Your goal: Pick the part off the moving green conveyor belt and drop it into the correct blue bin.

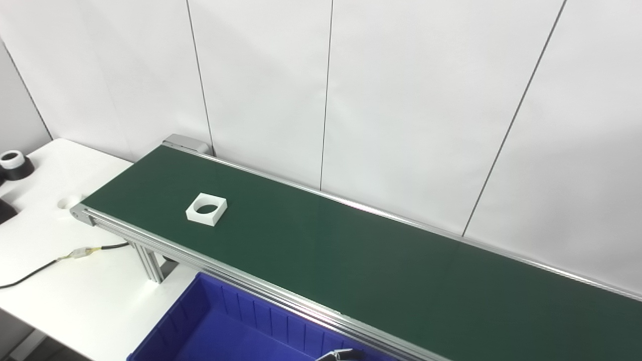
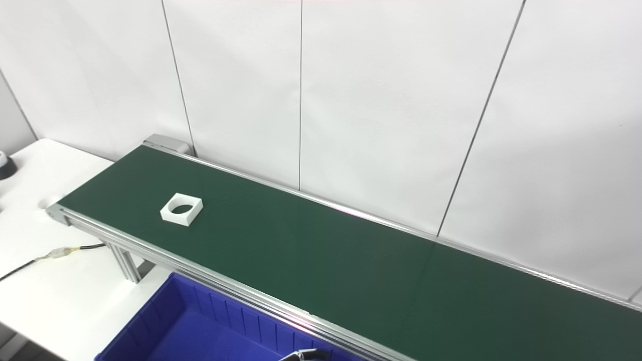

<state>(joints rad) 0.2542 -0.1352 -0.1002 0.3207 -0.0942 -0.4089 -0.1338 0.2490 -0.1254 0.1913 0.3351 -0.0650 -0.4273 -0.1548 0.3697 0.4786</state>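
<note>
One white square part (image 1: 206,209) with a round through-hole lies flat on the matte green conveyor belt (image 1: 351,250) near its left end, bare belt all around it. One ribbed blue bin (image 1: 225,326) sits below the belt's aluminium near rail (image 1: 251,283). Only a grey sliver (image 1: 341,355) shows at the bottom edge; hand states can't be told.

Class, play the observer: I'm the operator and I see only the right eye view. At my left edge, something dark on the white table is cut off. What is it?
Observer: The left eye view shows all of it. It is a black roll with a white ring on top, standing on the table.
Operator: Is anything else out there past my edge?
Observer: Yes, a second dark object lies nearer than the roll. The frame cuts it off, so I cannot tell what it is.
</note>
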